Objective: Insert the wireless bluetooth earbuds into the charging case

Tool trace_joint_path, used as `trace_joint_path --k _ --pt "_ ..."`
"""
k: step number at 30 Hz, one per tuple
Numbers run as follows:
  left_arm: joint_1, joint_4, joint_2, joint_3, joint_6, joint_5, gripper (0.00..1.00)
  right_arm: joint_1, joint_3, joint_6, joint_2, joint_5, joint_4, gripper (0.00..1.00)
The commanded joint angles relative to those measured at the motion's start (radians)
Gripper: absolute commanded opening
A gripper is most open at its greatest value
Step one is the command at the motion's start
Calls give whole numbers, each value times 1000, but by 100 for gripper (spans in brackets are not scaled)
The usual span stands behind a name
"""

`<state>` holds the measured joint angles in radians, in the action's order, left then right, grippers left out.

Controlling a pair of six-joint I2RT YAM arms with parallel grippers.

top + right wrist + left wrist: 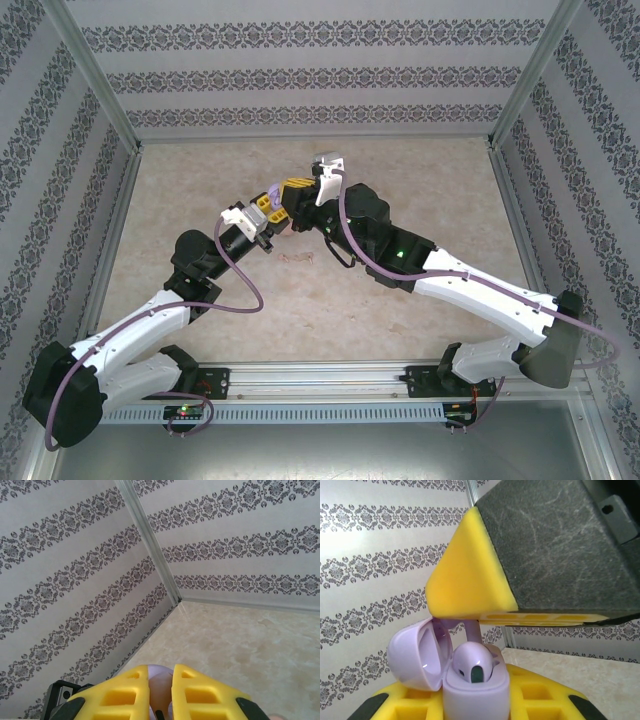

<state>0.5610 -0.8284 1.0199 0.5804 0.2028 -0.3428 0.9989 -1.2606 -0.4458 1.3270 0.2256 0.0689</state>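
Observation:
My left gripper [262, 215] [475, 702] is shut on an open purple charging case [477, 692], held above the table's middle with its lid [415, 657] swung left. One purple earbud [472, 662] sits in the near slot of the case. Directly above, my right gripper [287, 198] [160, 682] is shut on a second purple earbud [161, 692]. That earbud's stem [471, 629] points down from the right gripper's yellow fingers [470, 575] toward the case's far slot, behind the seated earbud. Whether the stem has entered the slot is hidden.
Patterned walls and metal corner posts [150, 545] enclose the beige table [400, 180]. Small pinkish bits [300, 258] lie on the table just below the grippers, too small to identify. Both arms cross the table's near half.

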Motion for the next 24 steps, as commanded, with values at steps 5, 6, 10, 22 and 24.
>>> trace_joint_path --k 5,6,10,22,24 --pt "14 -102 -34 61 14 -55 0 4 39 -20 46 -94 -103 14" --pt "14 -101 -35 62 14 -52 0 4 41 -21 47 -94 -104 14" --pt "14 -100 -29 64 11 -40 0 4 39 -23 47 -93 -119 14" --pt "15 -106 -12 73 -10 35 0 6 50 -28 41 -97 -128 14" --pt "14 -106 -12 74 -12 38 0 7 52 -27 43 -100 -128 14"
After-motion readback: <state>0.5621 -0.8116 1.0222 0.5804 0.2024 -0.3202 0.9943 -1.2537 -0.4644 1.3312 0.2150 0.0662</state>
